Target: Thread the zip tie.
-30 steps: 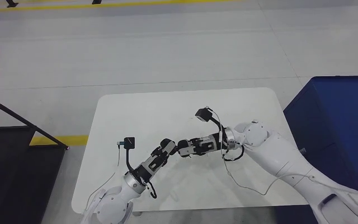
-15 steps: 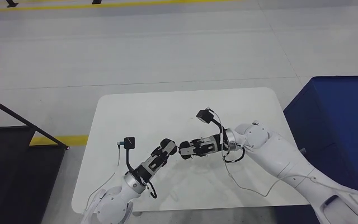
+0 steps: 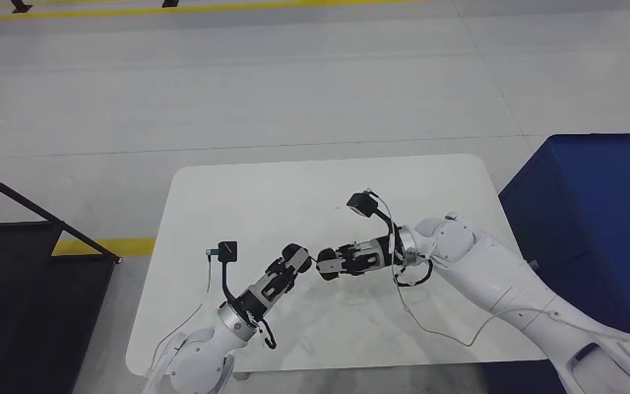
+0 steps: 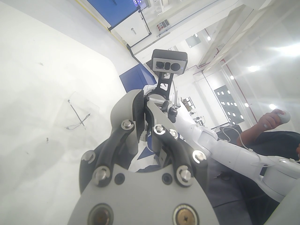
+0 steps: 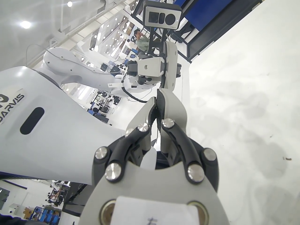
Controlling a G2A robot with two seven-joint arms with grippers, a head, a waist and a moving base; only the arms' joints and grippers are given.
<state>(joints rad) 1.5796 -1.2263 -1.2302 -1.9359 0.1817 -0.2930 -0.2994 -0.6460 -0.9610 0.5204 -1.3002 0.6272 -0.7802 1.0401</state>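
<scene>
The table is a smooth, matte white slab with rounded corners. Over its middle the two grippers meet tip to tip. The left gripper has grey wedge-shaped fingers on black linkage bars with bright round bolts. Its jaws stand drawn together, dark pads facing, and I cannot tell whether anything thin sits between them. The right gripper is built the same way. Its ribbed black pads are pressed close with barely a slit between, and its tip is just beside the left gripper.

A zip tie, a thin black strip with a small head at one end, is held where the gripper tips meet. It is in the air above the table.
</scene>
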